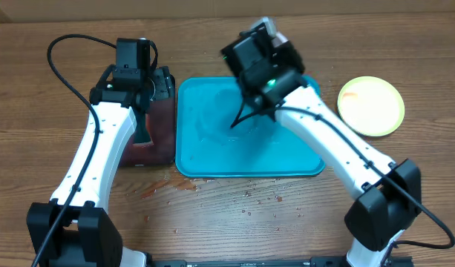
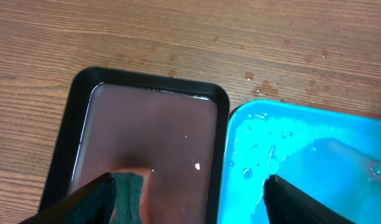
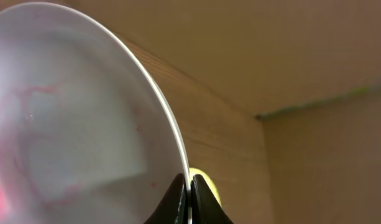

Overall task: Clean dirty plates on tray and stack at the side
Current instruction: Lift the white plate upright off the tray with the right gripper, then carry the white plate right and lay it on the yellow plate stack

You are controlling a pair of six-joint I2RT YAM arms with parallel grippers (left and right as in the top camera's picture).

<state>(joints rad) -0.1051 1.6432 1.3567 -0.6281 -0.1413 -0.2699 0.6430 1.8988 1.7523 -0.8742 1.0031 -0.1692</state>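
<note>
A smeared white plate (image 3: 84, 124) is gripped by its rim in the right claw (image 3: 190, 194) above the tray (image 1: 212, 159), the left claw (image 2: 190, 202) is held open beside the tray, and scrubbing is judged to be needed next.

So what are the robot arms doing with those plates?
The right claw is pinching the rim of a white plate smeared with red, up in the air near the blue tray. The left claw hangs open above the black tray. A pale green plate lies on the table beside them.
</note>
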